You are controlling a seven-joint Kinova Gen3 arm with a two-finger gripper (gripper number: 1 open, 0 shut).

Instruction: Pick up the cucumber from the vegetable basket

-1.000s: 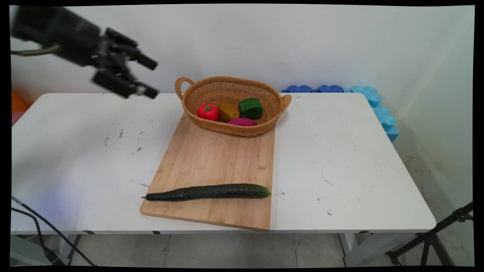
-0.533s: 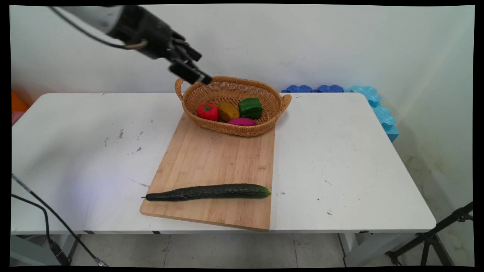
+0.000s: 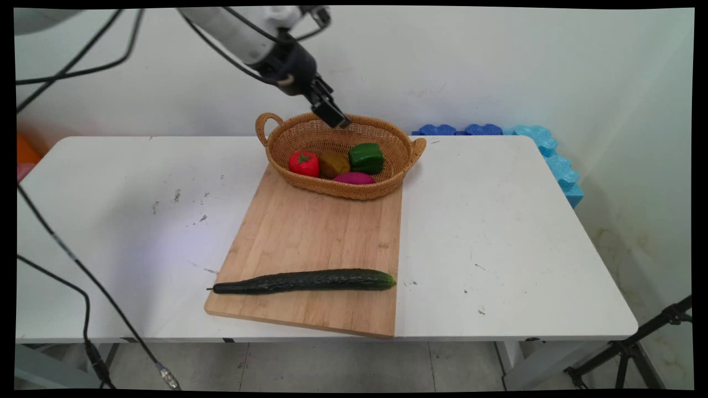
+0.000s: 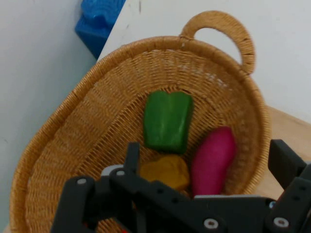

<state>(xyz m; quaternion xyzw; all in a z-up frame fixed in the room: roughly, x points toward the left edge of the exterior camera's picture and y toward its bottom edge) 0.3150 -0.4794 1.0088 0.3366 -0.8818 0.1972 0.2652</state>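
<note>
While the white arm slants down from the upper left with black cables looping off it, its wrist tilts so that the black gripper [image 3: 331, 114] points down and to the right over the back rim of the wicker basket [image 3: 287, 131], clear of everything inside. Seen from the hand camera, the gripper [image 4: 206, 165] has its two fingers [image 4: 131, 156] spread wide, with nothing between them.

Nearest the camera, well below the pincer and far from it, a long dark cucumber [image 3: 305, 280] lies across the front end of a wooden cutting board [image 3: 315, 232], its stem end poking just past the board's left edge. The board rests on the white table [image 3: 498, 232] and runs back toward the pincer, where the basket sits on its far end.

Inside the basket, just beneath the fingertips, lie four toy vegetables close together: a red tomato [image 3: 303, 163], a yellow-brown potato [image 3: 334, 163], a green pepper [image 3: 366, 158] and a magenta sweet potato [image 3: 354, 178]. Through the hand camera the pepper [image 4: 167, 120], the yellow-brown piece [image 4: 165, 171] and the magenta one [image 4: 214, 160] show between the spread fingers.

Beyond the pincer, blue foam blocks [image 3: 545, 149] line the wall.
</note>
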